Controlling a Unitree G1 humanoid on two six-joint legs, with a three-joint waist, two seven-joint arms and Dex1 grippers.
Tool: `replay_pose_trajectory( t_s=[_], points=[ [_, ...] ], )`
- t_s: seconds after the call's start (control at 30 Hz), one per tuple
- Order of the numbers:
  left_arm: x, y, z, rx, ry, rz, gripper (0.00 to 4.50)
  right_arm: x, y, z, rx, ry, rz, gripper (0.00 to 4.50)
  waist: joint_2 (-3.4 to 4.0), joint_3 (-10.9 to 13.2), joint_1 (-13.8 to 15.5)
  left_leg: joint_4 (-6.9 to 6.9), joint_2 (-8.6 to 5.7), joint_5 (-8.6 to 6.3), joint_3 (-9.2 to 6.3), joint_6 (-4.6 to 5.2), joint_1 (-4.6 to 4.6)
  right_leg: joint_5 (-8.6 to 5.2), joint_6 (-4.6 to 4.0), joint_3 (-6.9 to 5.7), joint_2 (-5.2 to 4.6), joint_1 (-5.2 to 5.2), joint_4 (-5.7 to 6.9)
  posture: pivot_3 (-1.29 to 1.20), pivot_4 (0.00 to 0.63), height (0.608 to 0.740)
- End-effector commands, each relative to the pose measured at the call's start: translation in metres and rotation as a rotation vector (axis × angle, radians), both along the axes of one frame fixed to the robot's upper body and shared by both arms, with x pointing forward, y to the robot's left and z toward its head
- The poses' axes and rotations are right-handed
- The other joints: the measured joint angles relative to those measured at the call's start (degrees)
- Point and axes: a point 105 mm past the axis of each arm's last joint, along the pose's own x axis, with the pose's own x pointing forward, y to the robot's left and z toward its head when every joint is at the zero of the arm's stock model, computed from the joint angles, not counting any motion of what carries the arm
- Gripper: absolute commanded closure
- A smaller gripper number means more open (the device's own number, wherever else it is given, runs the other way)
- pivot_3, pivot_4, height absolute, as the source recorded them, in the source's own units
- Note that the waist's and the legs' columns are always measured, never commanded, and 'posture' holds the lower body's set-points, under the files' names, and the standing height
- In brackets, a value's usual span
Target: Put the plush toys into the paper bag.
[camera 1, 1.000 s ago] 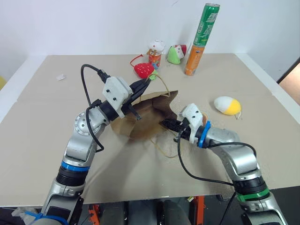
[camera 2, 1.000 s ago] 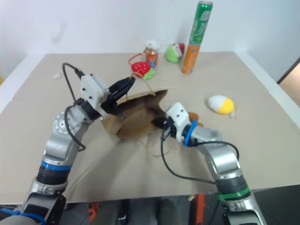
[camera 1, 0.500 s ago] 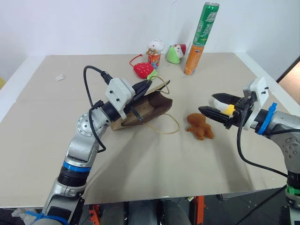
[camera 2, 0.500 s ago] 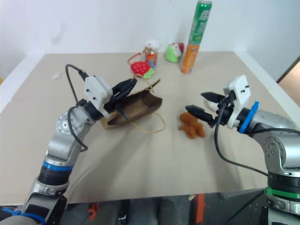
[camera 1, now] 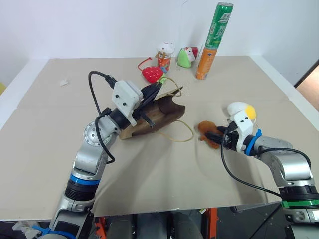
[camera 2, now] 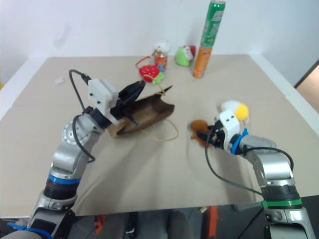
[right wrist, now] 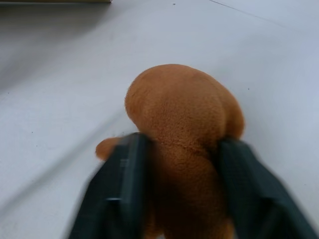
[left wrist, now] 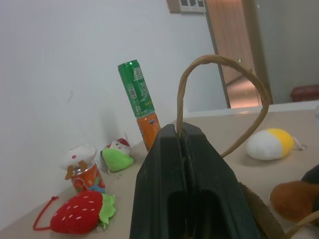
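Right wrist view: right end effector (right wrist: 174, 199) has both black fingers (right wrist: 122, 184) pressed against the sides of the orange-brown bear plush (right wrist: 184, 119), clamped on it as it sits on the bench (camera 1: 164, 174). Left eye view: left end effector (camera 1: 155, 88) is fully closed, pinching a handle of the paper bag (camera 1: 159, 115) and holding the bag's mouth lifted, facing the bear; second loop handle lies on the bench. White-and-yellow egg plush (camera 1: 241, 111) lies just behind the right end effector; strawberry plush (camera 1: 152, 74), green-white-red plush (camera 1: 187, 57), stacked cans (camera 1: 213, 40) at far edge
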Motion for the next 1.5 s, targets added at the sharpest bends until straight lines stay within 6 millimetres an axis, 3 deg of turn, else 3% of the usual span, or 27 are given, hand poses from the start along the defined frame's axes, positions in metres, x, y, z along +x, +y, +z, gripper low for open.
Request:
replay_pose_trajectory(
  t_s=[0.03, 0.1, 0.3, 0.4, 0.47, 0.67, 0.9, 1.23, 1.5],
  points=[
    [-0.007, 0.003, 0.008, -0.049, 0.004, -0.027, 4.5, 0.001, 0.007, 0.033, -0.003, -0.088, 0.054, 3.76, 0.0, 0.0, 0.0, 0.01, 0.0, 0.0, 0.0, 0.0, 0.0, 0.01, 0.0, 0.0, 0.0, 0.0, 0.0, 0.0, 0.15, 0.74],
    [-0.006, 0.003, 0.007, -0.049, 0.017, -0.033, 4.5, -0.001, 0.017, 0.056, 0.031, -0.133, 0.117, 4.34, 0.0, 0.0, 0.0, 0.03, 0.0, 0.0, 0.0, 0.0, 0.0, 0.04, 0.01, 0.02, 0.0, -0.01, 0.0, 0.0, 0.15, 0.74],
    [-0.005, 0.004, 0.006, -0.05, 0.031, -0.035, 4.5, -0.023, 0.053, 0.118, 0.123, -0.216, 0.367, 4.34, -0.03, 0.0, 0.0, 0.01, 0.02, 0.0, -0.01, 0.0, 0.0, 0.04, -0.02, 0.04, 0.04, -0.04, 0.0, 0.0, 0.15, 0.74],
    [-0.005, 0.003, 0.007, -0.049, 0.021, -0.03, 4.5, -0.042, 0.075, 0.135, 0.143, -0.199, 0.524, 4.34, -0.03, 0.0, 0.0, -0.03, 0.02, 0.0, -0.02, 0.0, -0.03, -0.01, -0.05, 0.05, 0.03, -0.06, 0.0, 0.0, 0.15, 0.74],
    [-0.005, 0.003, 0.011, -0.043, -0.001, -0.019, 4.5, -0.052, 0.087, 0.136, 0.141, -0.166, 0.604, 4.34, -0.02, 0.0, 0.0, -0.03, 0.02, -0.01, -0.03, 0.0, -0.04, -0.01, -0.05, 0.05, 0.03, -0.06, 0.0, 0.0, 0.15, 0.74],
    [-0.006, 0.001, 0.012, -0.018, -0.034, 0.002, 4.5, -0.057, 0.109, 0.138, 0.171, -0.167, 0.683, 4.34, -0.03, 0.0, 0.0, -0.02, 0.05, -0.03, 0.01, -0.05, -0.05, 0.04, -0.13, 0.03, -0.01, -0.11, 0.0, 0.0, 0.15, 0.74],
    [-0.007, -0.002, 0.013, -0.034, -0.029, 0.005, 4.5, -0.051, 0.126, 0.134, 0.155, -0.181, 0.733, 4.34, -0.03, 0.0, 0.0, -0.02, 0.05, -0.03, 0.06, -0.04, -0.08, 0.09, -0.16, 0.03, -0.04, -0.17, 0.0, 0.0, 0.15, 0.74],
    [0.014, 0.025, 0.018, -0.166, 0.051, 0.153, 4.5, -0.05, 0.122, 0.129, 0.137, -0.17, 0.748, 4.34, -0.03, 0.0, 0.0, -0.02, 0.06, 0.0, 0.07, 0.0, -0.14, 0.11, -0.18, 0.03, -0.01, -0.22, 0.0, 0.0, 0.15, 0.74],
    [0.004, 0.012, 0.021, -0.126, 0.028, 0.065, 4.5, -0.039, 0.125, 0.124, 0.132, -0.189, 0.72, 4.34, -0.03, 0.0, 0.0, -0.02, 0.06, 0.0, 0.09, 0.0, -0.14, 0.12, -0.18, 0.05, -0.01, -0.23, 0.0, 0.0, 0.15, 0.74]
  ],
)
